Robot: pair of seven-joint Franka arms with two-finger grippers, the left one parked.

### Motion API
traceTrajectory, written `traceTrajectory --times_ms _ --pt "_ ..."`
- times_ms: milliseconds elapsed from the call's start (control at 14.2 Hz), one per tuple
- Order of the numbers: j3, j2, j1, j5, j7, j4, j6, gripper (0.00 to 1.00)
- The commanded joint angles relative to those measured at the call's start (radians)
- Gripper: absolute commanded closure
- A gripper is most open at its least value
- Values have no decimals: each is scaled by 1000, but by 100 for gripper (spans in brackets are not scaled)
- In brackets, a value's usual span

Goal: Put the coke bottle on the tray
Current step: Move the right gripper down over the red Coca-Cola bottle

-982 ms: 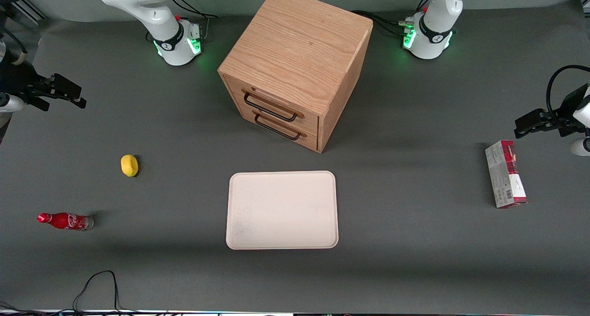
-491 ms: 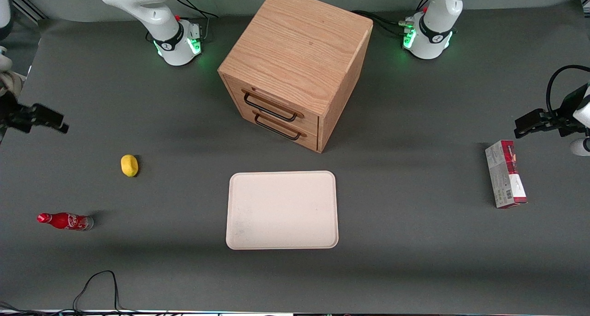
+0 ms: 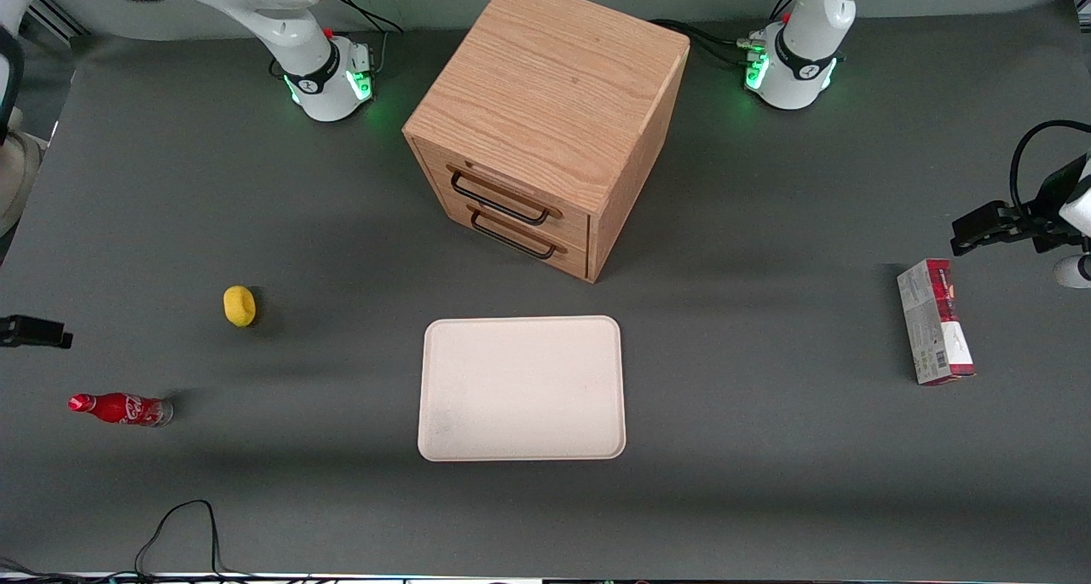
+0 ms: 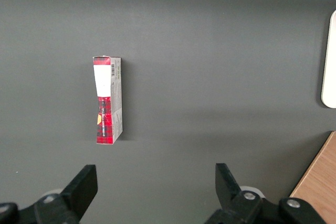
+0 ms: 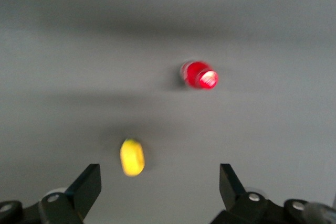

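Front view: coke bottle [image 3: 120, 409] standing on table [image 3: 767, 448] toward working arm's end, well apart from tray [image 3: 522, 388] at its 9 o'clock; gripper [image 3: 34, 332] above table near bottle's 11 o'clock.
Right wrist view: gripper [image 5: 160, 190] fingers spread, empty — bottle [image 5: 199, 75] near lemon [image 5: 132, 157].

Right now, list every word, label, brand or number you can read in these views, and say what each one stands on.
None can be quoted letter for letter.
coke bottle: white script logo on the red body, too small to read.
carton box: barcode and fine print on its panels, too small to read.
tray, drawer cabinet, yellow object: no markings visible.
The gripper hangs open above the table, farther from the front camera than the bottle; no text on it.
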Motion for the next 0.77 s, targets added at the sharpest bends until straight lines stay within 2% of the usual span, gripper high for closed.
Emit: traceTrajectory --times_ms 0,140,211,421,702 --pt "14 104 -53 56 -95 93 49 1" --pt "18 162 -89 62 -158 86 124 0" --pt "22 185 -98 85 -163 77 183 0" --pt "23 211 -101 111 -201 -3 327 0" --pt "29 230 -116 168 -226 -41 376 0"
